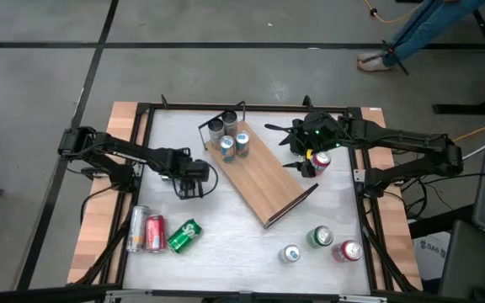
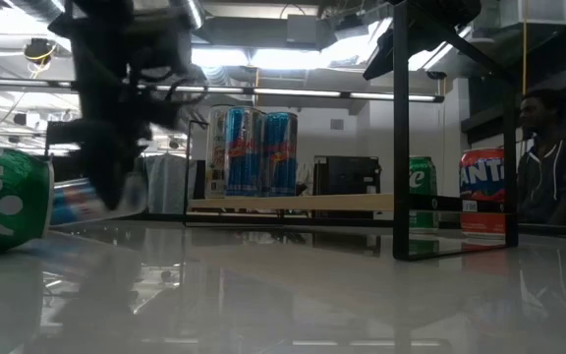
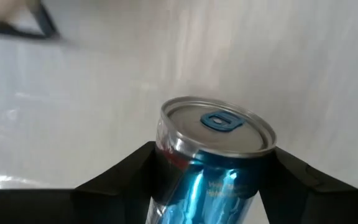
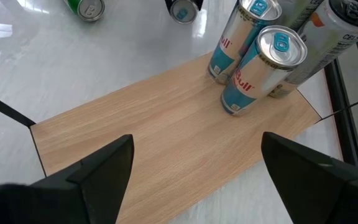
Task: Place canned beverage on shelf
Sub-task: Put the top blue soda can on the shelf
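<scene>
jaws clamp blue can (image 3: 213,162) | left gripper (image 1: 191,187) beside shelf (image 1: 263,178) edge

A white table (image 1: 242,244) carries a wooden shelf (image 1: 263,178) set diagonally, four cans (image 1: 228,135) upright at its far end; loose cans (image 1: 154,232) lie and stand around it.

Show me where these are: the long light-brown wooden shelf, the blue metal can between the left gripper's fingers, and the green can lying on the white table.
long light-brown wooden shelf (image 1: 263,178): high view, bare board.
blue metal can (image 3: 219,155): left wrist view, upper body.
green can (image 1: 184,236): high view, side wall.
</scene>
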Available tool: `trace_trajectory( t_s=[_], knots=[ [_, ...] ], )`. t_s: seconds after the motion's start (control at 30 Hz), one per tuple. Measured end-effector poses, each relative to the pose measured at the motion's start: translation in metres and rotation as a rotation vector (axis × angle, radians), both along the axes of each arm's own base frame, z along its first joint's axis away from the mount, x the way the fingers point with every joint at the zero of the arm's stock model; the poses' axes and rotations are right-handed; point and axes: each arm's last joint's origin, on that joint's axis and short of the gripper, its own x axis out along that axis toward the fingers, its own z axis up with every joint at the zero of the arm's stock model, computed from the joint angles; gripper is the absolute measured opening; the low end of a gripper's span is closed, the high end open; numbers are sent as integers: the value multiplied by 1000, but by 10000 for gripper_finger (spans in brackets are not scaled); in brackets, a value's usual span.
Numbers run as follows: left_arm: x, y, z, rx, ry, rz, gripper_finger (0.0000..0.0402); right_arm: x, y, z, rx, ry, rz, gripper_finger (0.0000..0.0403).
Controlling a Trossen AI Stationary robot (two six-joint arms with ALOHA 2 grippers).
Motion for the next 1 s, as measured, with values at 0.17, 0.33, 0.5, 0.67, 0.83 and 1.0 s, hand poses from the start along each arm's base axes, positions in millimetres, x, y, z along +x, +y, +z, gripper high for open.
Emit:
trace_trajectory(
  t_s=[0.17,0.33,0.5,0.67,0.83,1.0],
  knots=[
    [15,-4,12,23,-142,45,217,0,0,0,0,-1,0,342],
    [31,-11,19,27,-339,88,217,0,0,0,0,-1,0,342],
    [42,-21,26,45,-509,116,217,0,0,0,0,-1,0,342],
    [50,-31,33,80,-646,164,217,0,0,0,0,-1,0,342],
    [55,-42,40,137,-787,227,217,0,0,0,0,-1,0,342],
    [63,-52,48,151,-939,258,217,0,0,0,-1,-3,0,342]
  ],
)
